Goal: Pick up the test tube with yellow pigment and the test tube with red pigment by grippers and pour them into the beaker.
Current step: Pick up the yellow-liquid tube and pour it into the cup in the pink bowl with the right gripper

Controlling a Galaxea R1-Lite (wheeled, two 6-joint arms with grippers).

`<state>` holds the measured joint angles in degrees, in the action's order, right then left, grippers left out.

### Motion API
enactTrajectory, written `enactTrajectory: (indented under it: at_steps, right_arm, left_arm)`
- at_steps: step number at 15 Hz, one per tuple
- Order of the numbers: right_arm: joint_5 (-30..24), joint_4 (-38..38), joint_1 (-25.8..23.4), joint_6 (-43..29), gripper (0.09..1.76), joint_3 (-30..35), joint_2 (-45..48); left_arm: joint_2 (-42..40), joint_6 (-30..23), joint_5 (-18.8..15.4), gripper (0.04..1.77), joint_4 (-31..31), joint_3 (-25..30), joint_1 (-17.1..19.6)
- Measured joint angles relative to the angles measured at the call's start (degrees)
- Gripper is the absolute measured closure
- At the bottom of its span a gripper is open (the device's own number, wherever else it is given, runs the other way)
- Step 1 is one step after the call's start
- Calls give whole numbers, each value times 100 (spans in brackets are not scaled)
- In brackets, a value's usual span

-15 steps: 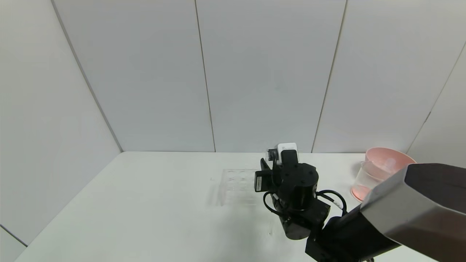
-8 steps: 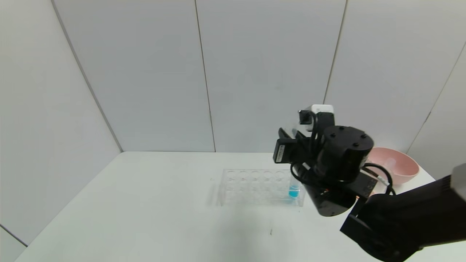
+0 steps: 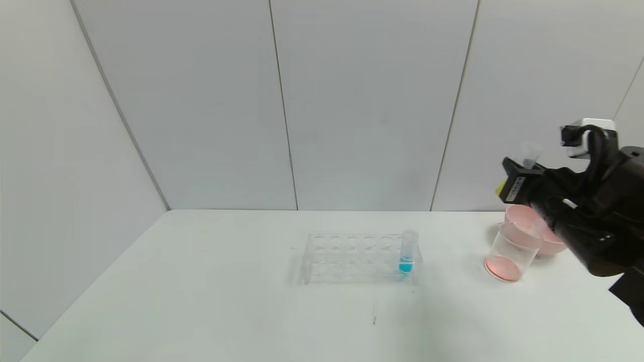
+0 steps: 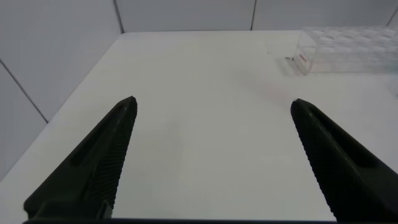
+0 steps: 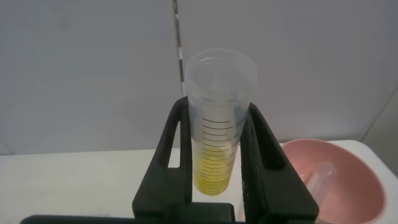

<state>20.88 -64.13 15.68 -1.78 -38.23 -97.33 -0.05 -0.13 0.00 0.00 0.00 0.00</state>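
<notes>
My right claw (image 3: 520,173), at the frame's right edge, is clamped on the upright test tube with yellow pigment (image 5: 219,134). The beaker (image 3: 510,250) sits below it, I think slightly left. My left claw (image 4: 214,162) hangs wide open, holding nothing.

I see the test tube with yellow pigment (image 5: 219,134) upright in the air, a clear graduated tube with a flared rim and yellow liquid in its lower part, pinched between the right gripper's (image 5: 214,162) black fingers above the desk's far right corner. The beaker (image 3: 510,251) stands upright below it near the desk's right edge, clear, holding a shallow orange-red layer.
</notes>
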Motion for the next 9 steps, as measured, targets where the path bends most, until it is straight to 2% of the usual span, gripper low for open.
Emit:
enactTrajectory:
  at_steps: [2,5,7,9]
  right_arm:
    - [-877,-372,-920,218,134,383,135]
    - [-2512,-697,-2248,869,134,725,196]
    - [-3282,-761,-2965,1822,134,769,127]
    - [-3763,-790,-3359,2636,134,806,-35]
  left_arm:
    - [0,-2,0,5,0,0,0]
    - [0,-2,0,5,0,0,0]
    - [0,-2,0,5,0,0,0]
    - [0,-2,0,5,0,0,0]
